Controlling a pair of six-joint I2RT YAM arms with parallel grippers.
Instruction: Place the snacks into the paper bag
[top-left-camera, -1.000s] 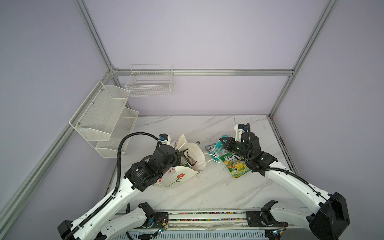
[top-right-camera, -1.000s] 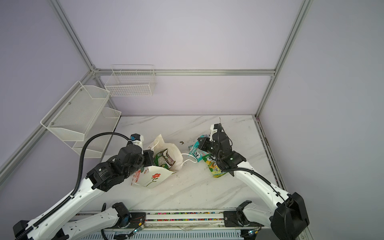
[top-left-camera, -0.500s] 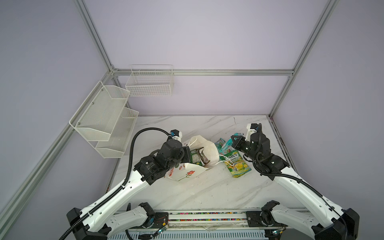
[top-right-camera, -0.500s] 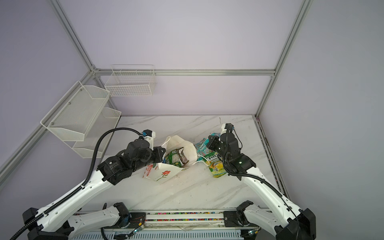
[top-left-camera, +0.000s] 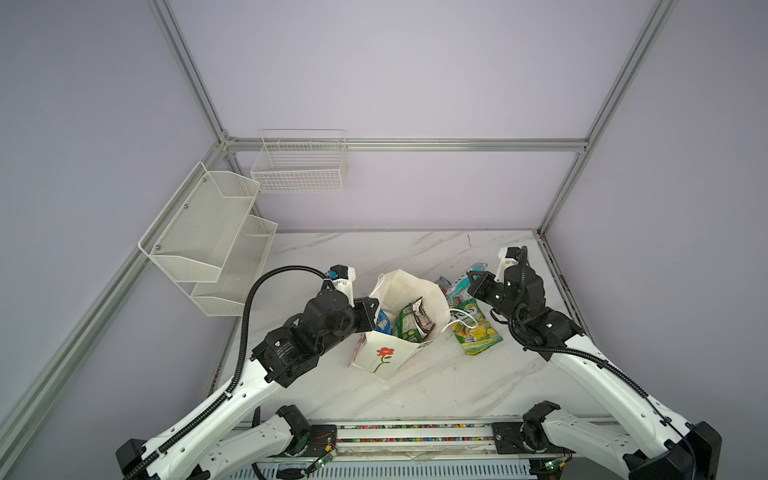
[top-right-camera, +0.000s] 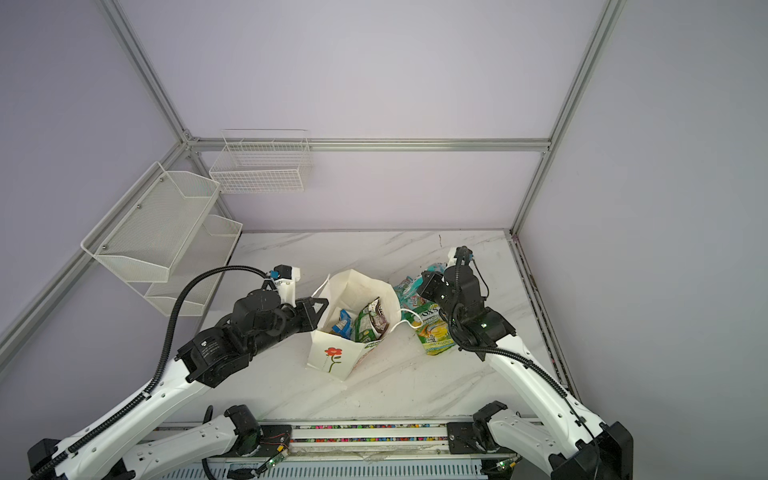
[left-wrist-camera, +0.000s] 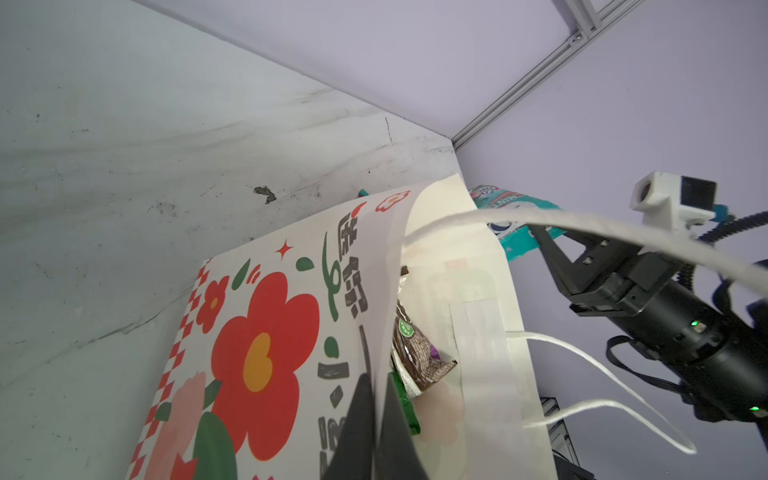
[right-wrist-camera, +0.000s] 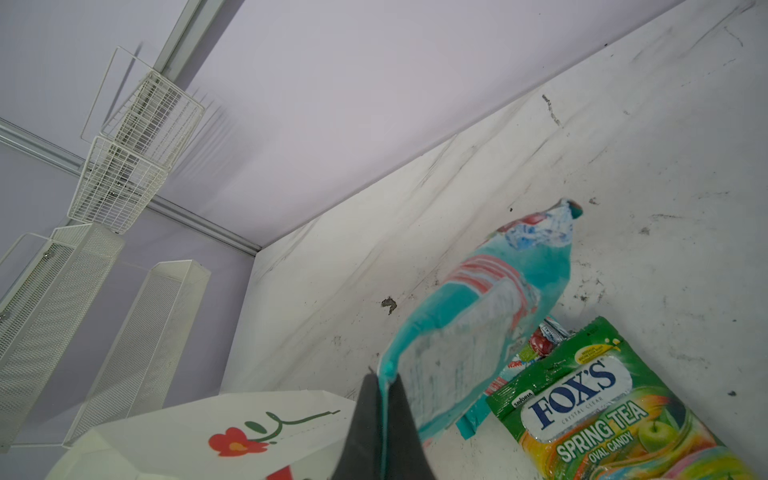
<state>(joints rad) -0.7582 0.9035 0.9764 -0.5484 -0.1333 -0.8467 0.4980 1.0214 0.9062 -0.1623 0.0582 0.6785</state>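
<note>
The cream paper bag (top-left-camera: 382, 357) (top-right-camera: 332, 357) with a red flower stands open mid-table. My left gripper (top-left-camera: 376, 320) (left-wrist-camera: 376, 399) is shut on its near-left rim (left-wrist-camera: 386, 291). Inside lie a blue packet (top-left-camera: 383, 322), a green pouch (top-left-camera: 407, 326) and a dark brown packet (top-left-camera: 422, 311) (left-wrist-camera: 419, 353). My right gripper (top-left-camera: 471, 278) (right-wrist-camera: 382, 386) is shut on the edge of a teal pouch (right-wrist-camera: 478, 316) (top-right-camera: 409, 284), held just right of the bag. A green FOX'S pouch (top-left-camera: 473, 328) (right-wrist-camera: 602, 399) lies on the table beside it, with another packet's edge (right-wrist-camera: 540, 336) under the teal one.
White mesh shelves (top-left-camera: 208, 232) hang on the left wall and a wire basket (top-left-camera: 299, 166) on the back wall. The bag's cord handle (top-left-camera: 459, 316) trails over the green pouch. The right frame post (top-left-camera: 544, 224) stands close behind the right arm.
The left gripper has pulled the bag rightward and stood it more upright. The right gripper has risen and moved back-right with the teal pouch in it.
</note>
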